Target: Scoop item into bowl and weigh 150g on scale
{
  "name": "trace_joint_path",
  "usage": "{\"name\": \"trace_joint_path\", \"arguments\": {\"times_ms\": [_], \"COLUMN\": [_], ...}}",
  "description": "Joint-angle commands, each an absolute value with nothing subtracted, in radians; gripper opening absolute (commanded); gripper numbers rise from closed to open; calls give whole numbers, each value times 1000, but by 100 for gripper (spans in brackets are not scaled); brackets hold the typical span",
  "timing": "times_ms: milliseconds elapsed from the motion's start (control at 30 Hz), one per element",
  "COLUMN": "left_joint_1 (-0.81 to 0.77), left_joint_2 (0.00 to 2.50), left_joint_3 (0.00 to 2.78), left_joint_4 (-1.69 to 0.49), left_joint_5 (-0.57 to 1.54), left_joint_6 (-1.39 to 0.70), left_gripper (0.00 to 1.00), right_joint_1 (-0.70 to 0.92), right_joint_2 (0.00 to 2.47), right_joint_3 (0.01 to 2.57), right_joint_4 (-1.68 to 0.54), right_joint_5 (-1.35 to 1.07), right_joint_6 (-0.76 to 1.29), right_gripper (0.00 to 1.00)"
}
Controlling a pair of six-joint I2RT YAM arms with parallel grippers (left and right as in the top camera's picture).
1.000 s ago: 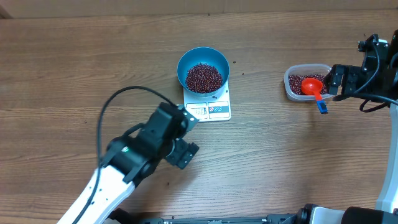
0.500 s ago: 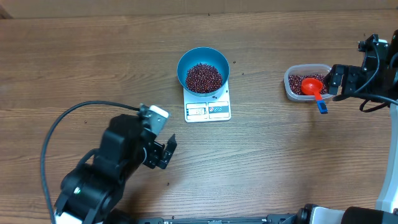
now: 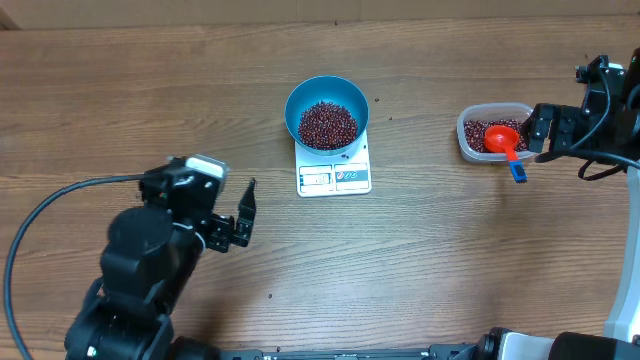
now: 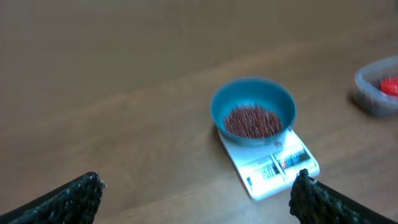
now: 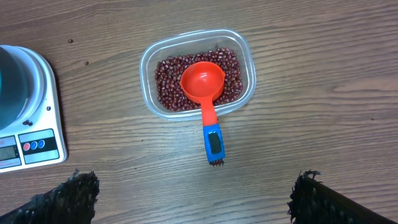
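Beans lie heaped in the blue bowl, which sits on the white scale ahead of my left pincer, whose jaws are spread wide and hold nothing. My right pincer is equally wide and empty, hovering just short of a clear tub of more beans with a red scoop resting in it.

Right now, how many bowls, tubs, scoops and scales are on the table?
bowl: 1
tub: 1
scoop: 1
scale: 1
Total: 4
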State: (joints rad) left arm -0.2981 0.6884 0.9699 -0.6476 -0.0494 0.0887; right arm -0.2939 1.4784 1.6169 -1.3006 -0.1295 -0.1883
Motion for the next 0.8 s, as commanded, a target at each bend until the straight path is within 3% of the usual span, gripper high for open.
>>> {"name": "trace_joint_path", "arguments": {"times_ms": [0, 433, 767], "left_joint_1": [-275, -198, -118], "left_joint_2": [640, 469, 348], "left_joint_3": [900, 501, 303], "left_joint_4": [-569, -35, 194], "left_joint_5": [-47, 21, 22], "left_joint_6": [97, 33, -5], "left_gripper": [99, 99, 99], "right_joint_1": [-295, -295, -295], "right_joint_2": [1475, 1475, 1475], "right_joint_3": [1637, 1637, 1637], "right_joint_4": [-1296, -1296, -1296], "right_joint_5": [-124, -124, -124], "right_joint_6": [-196, -196, -196], "right_gripper": [100, 100, 100]}}
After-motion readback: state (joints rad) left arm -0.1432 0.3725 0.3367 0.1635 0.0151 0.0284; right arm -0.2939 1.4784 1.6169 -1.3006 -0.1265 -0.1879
